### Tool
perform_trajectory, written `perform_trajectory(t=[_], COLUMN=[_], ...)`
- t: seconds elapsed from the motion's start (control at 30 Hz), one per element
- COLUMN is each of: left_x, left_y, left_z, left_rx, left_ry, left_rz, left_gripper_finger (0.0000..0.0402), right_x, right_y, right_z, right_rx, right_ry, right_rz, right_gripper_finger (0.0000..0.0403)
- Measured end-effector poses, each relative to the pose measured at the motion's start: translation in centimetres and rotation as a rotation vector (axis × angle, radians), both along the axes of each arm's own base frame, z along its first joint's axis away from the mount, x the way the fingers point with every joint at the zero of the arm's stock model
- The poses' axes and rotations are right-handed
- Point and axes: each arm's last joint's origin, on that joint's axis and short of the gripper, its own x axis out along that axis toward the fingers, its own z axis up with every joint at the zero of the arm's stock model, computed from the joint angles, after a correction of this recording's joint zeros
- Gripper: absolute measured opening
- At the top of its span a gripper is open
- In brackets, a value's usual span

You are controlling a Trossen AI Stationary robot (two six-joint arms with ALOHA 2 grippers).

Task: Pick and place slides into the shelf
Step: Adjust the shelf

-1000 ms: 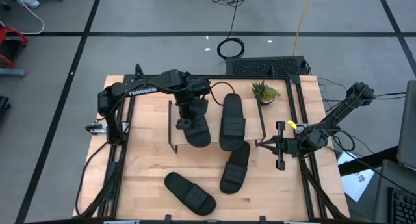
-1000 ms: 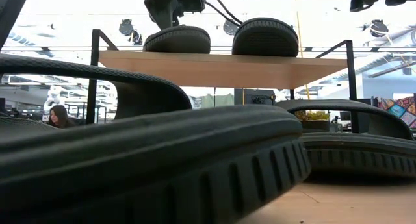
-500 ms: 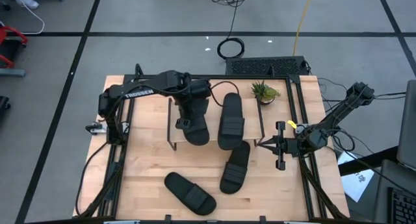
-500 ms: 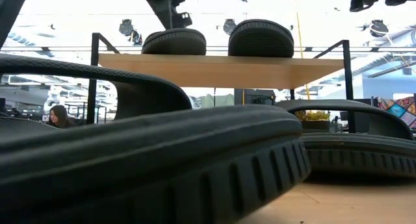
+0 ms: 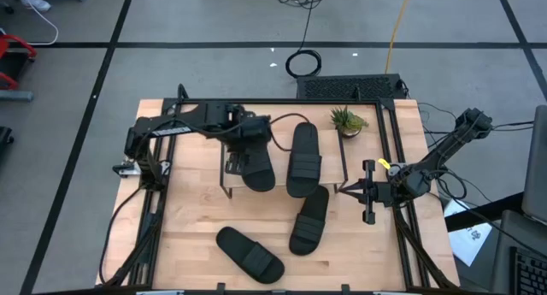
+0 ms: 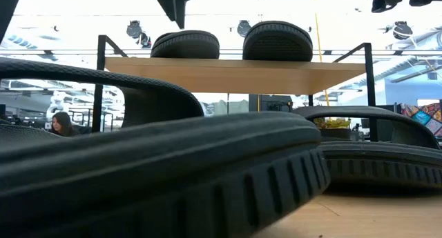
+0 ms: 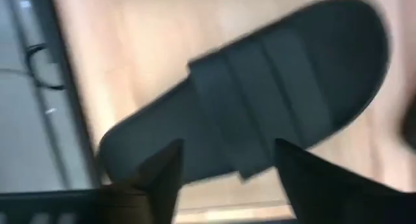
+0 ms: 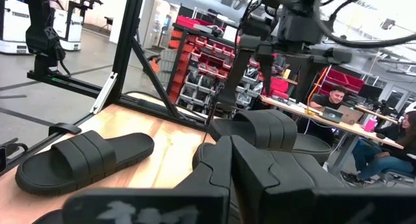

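Note:
Two black slides lie sole-down on the shelf's point(image 5: 281, 177) wood top: the left one point(image 5: 257, 164) point(image 6: 186, 44) and the right one point(image 5: 304, 157) point(image 6: 277, 41). Two more lie on the table, one point(image 5: 309, 220) near the shelf and one point(image 5: 249, 254) by the near edge. My left gripper point(image 5: 237, 161) point(image 7: 224, 178) hangs open above the left shelf slide point(image 7: 260, 107), clear of it. My right gripper point(image 5: 346, 190) point(image 8: 231, 165) waits shut, just to the right of the shelf.
A small potted plant point(image 5: 346, 120) stands beyond the shelf's far right corner. The shelf's black end frames point(image 6: 101, 72) rise at both ends. The near slide's sole point(image 6: 173, 176) fills most of the low view. People sit at desks point(image 8: 338, 100) beyond the table.
My left gripper has risen off the left slide on the shelf and drawn back toward the table's left and far side. That slide has shifted slightly toward the far edge and now rests on the plank with nothing touching it.

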Motion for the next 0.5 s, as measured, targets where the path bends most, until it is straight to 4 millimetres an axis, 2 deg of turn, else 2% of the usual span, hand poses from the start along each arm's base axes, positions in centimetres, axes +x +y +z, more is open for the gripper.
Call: perform_trajectory(t=[0.1, 0.23, 0.37, 0.5], left_x=[-0.7, -2.6, -6.4, -9.8], left_y=[-0.4, 0.6, 1.9, 2.2], left_z=[0.4, 1.0, 0.9, -0.9], left_rx=[0.116, 0.261, 0.327, 0.289], left_ry=[-0.034, -0.143, -0.238, -0.377], left_rz=[0.029, 0.191, 0.413, 0.507], left_gripper_finger=[0.0136, 0.0022, 0.0017, 0.0007], right_x=[0.0, 0.0, 0.0, 0.0], right_y=[0.0, 0.0, 0.0, 0.0], right_z=[0.0, 0.0, 0.0, 0.1], right_rx=[-0.003, -0.006, -0.006, -0.002], right_ry=[0.0, 0.001, 0.001, -0.004], right_rz=[0.0, 0.0, 0.0, 0.0], right_gripper_finger=[0.0, 0.0, 0.0, 0.0])
